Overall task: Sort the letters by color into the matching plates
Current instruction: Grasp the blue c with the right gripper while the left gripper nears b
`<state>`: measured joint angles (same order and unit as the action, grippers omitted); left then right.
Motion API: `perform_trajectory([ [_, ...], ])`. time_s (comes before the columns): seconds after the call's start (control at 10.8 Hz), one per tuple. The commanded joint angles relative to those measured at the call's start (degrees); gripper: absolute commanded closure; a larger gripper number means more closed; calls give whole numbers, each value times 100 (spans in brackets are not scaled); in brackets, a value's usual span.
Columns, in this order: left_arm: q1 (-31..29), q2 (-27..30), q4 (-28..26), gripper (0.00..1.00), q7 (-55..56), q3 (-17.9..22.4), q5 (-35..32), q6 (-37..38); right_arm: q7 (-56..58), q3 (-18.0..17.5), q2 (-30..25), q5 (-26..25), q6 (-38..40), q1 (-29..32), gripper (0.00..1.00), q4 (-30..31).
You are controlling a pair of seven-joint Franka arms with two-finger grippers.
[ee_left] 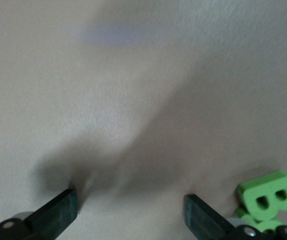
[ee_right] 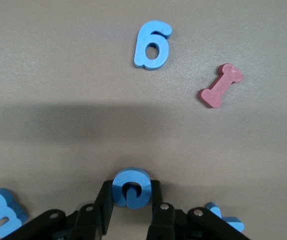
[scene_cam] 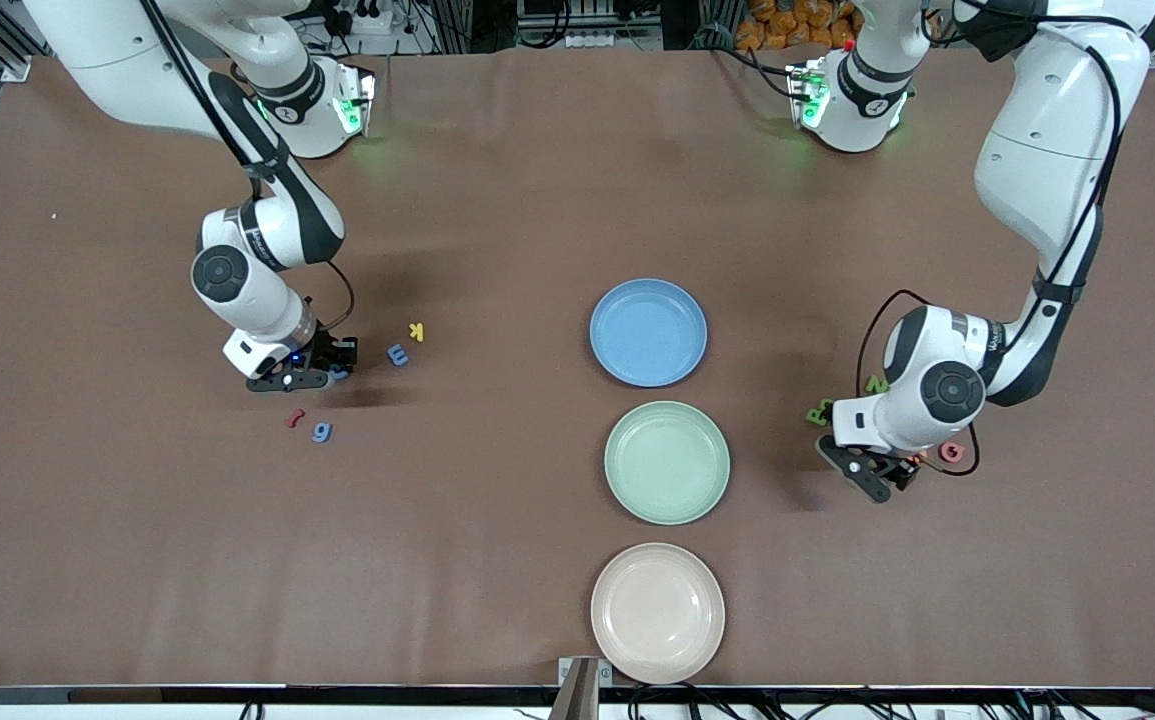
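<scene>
All three plates (scene_cam: pixel 648 332) sit empty, so our sorting has barely begun. Our right gripper (ee_right: pixel 128 202) pinches a blue letter (ee_right: pixel 130 188) at the table among the letters at the right arm's end; our left gripper (ee_left: pixel 131 210) moves spread beside a green B (ee_left: pixel 269 195).

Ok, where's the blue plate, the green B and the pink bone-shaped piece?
blue plate (scene_cam: pixel 604 310): front view, on its rim.
green B (ee_left: pixel 268 194): left wrist view, on its top face.
pink bone-shaped piece (ee_right: pixel 221 85): right wrist view, on the middle of its bar.

Matt foam-like letters (ee_right: pixel 152 45) lie on a matt brown table (scene_cam: pixel 497 200).
</scene>
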<state>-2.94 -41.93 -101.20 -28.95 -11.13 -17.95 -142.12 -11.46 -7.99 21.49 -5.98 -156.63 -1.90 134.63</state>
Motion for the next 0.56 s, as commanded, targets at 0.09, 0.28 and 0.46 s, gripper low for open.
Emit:
perform_trajectory([
  [0.09, 65, 175, -417, 0, 352, -73, -173, 62, -190, -62, -13, -140, 10, 40, 100, -85],
  [0.28, 503, 176, -392, 0, 1028, -73, -165, 62, -286, -71, -197, -88, 455, 32, 100, -365],
  [0.46, 610, 185, -330, 0, 1303, -73, -165, 62, -1082, -79, -321, -35, 1473, -361, 100, -1058],
])
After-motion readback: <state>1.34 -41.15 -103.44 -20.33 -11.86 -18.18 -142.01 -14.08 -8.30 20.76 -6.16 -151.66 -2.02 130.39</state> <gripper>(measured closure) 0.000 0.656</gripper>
